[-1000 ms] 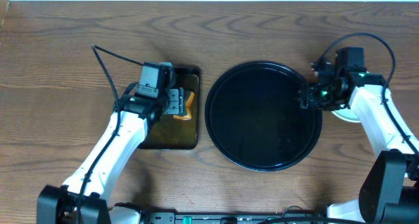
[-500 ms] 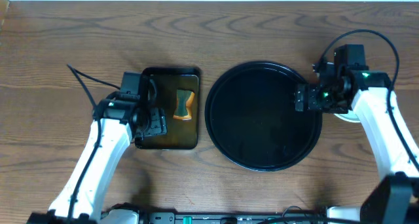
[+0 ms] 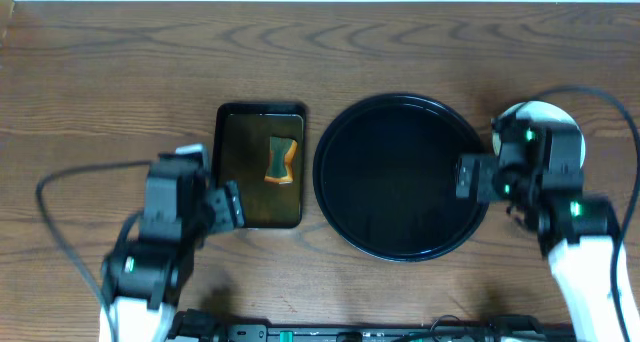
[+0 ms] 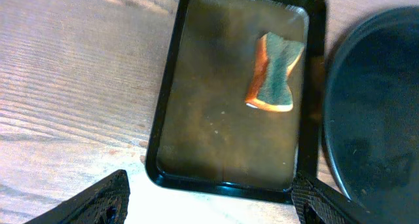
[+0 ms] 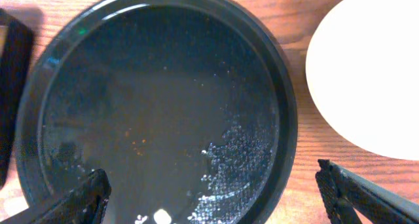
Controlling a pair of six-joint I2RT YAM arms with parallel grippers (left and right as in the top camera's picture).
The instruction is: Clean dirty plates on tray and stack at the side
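The large round black tray [image 3: 400, 107] lies mid-table with no plate on it; only wet droplets and specks show on its floor [image 5: 163, 106]. The plates show as one pale round disc [image 3: 538, 114] on the wood just right of the tray, large at the upper right of the right wrist view [image 5: 366, 73]; I cannot tell how many are stacked. My right gripper [image 3: 470, 177] hovers open over the tray's right rim [image 5: 216, 201]. My left gripper [image 3: 224, 206] is open and empty at the near-left corner of the sponge tray [image 4: 209, 207].
A rectangular dark tray [image 3: 232, 122] with brownish water holds an orange-and-green sponge [image 3: 280, 160], also seen in the left wrist view [image 4: 275, 73]. It sits close to the left of the round tray. Bare wooden table surrounds both.
The left arm drew back from over the sponge tray toward the front left. The right arm pulled toward the front, uncovering the pale plate, and its jaws opened wider.
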